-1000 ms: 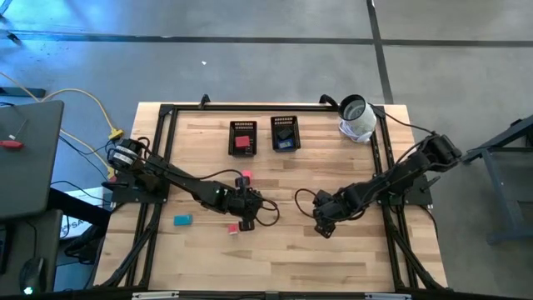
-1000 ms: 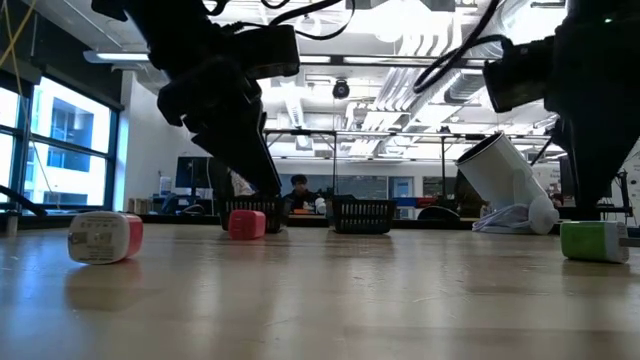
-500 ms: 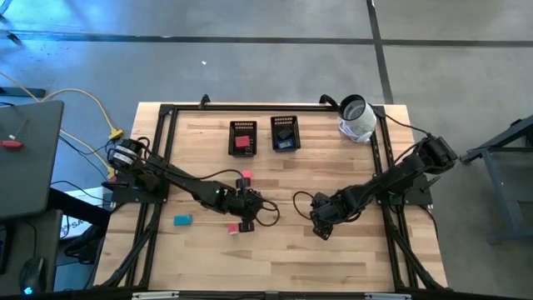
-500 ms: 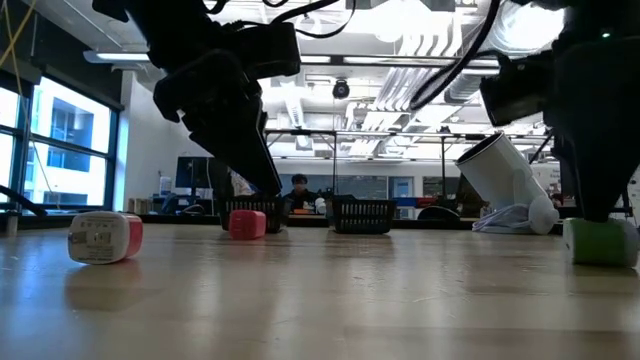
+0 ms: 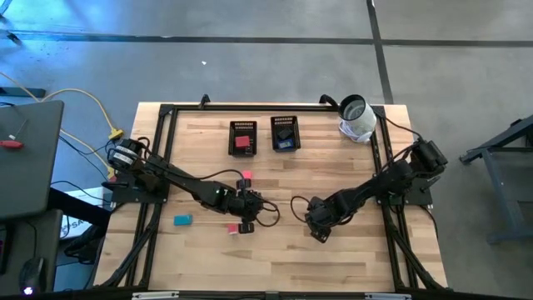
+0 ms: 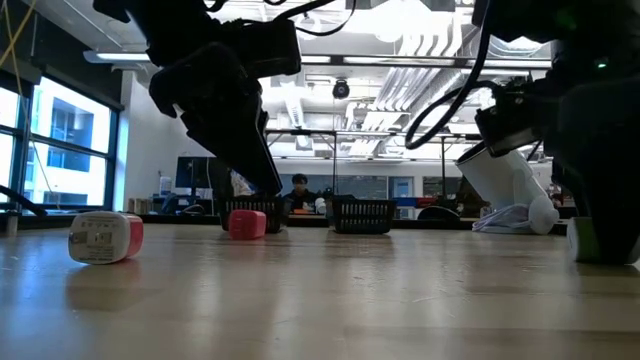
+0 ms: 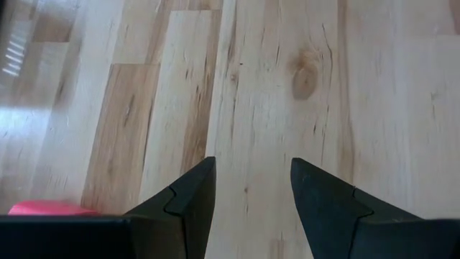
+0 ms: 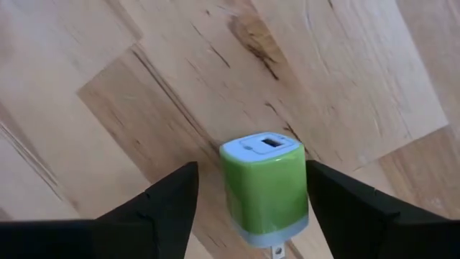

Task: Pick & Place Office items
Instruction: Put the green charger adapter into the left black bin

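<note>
Between my right gripper's (image 8: 248,208) open fingers sits a green charger (image 8: 266,188), lying on the table (image 5: 333,258) right of centre, not yet gripped. To do this well, I should centre it, then close squarely on its flat sides (its prongs point back toward me). My left gripper (image 7: 248,191) waits open and empty near a pink piece (image 5: 233,228). From overhead my arm hides the charger.
</note>
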`<state>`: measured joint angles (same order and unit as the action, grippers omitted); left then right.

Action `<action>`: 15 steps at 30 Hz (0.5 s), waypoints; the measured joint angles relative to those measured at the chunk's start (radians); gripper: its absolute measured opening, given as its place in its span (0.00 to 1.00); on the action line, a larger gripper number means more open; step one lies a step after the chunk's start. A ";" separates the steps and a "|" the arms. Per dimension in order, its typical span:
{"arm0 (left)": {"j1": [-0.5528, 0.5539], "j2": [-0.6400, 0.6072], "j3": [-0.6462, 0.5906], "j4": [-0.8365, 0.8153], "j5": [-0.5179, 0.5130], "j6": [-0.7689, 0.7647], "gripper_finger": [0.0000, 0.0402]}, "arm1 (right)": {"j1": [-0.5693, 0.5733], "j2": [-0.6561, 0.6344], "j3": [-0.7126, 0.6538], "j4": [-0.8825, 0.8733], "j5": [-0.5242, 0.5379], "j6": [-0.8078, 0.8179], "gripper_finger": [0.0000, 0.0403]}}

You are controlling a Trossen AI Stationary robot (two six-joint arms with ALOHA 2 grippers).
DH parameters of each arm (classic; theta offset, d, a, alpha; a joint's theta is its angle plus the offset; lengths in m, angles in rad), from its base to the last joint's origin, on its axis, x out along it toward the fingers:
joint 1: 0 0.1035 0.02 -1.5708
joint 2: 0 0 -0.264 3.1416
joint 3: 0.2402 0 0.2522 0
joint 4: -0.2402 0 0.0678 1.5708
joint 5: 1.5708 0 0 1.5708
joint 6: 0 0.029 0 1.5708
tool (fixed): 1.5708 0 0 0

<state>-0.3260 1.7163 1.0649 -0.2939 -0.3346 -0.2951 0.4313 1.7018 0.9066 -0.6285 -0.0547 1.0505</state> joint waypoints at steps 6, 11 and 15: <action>0.000 0.000 0.000 0.004 0.000 0.000 0.43 | 0.000 0.001 -0.002 -0.009 0.012 -0.008 0.43; 0.000 0.000 0.000 0.004 0.000 0.000 0.43 | 0.000 0.001 -0.002 -0.011 0.023 -0.025 0.31; 0.000 0.000 0.000 0.004 -0.001 0.000 0.43 | 0.001 0.002 -0.002 -0.009 0.024 -0.034 0.31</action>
<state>-0.3260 1.7164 1.0653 -0.2901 -0.3351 -0.2951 0.4319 1.7035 0.9043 -0.6376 -0.0303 1.0166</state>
